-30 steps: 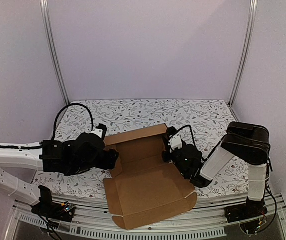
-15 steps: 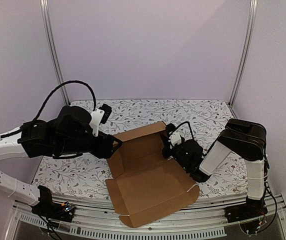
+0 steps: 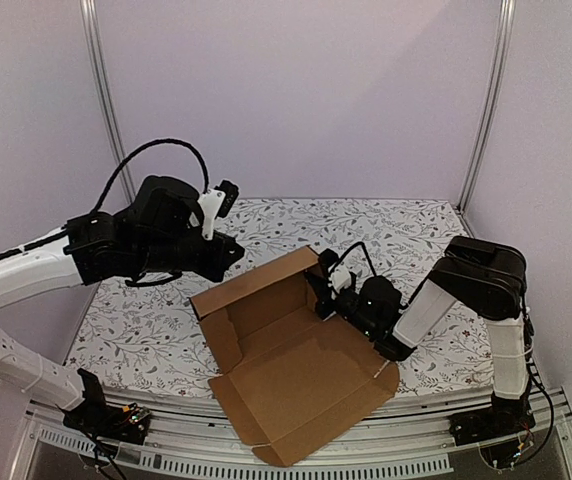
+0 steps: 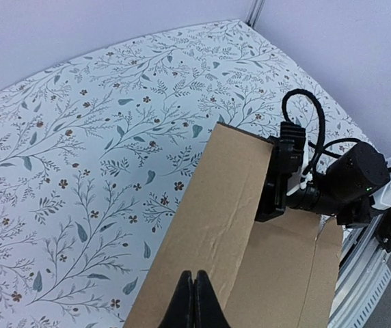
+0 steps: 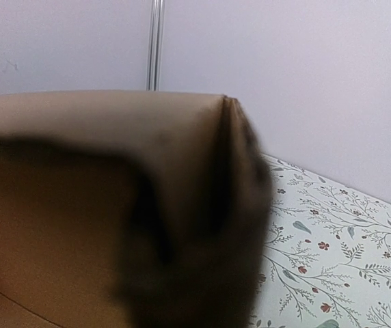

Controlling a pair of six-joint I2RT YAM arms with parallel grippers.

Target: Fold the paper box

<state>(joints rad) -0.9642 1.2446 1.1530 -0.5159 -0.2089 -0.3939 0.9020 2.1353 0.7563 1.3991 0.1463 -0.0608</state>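
- The paper box lies at the near edge of the worktop, its rear panel raised.
- The right pincer pinches that panel's right end.
- The left pincer, pressed together and empty, hovers above; folding the side flaps probably comes next.

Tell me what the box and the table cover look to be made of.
Box: plain brown cardboard, matte and unprinted, with scored creases and cut flaps. Table cover: probably printed cloth or vinyl, white with grey leaves and small flowers; the pictures cannot settle which.
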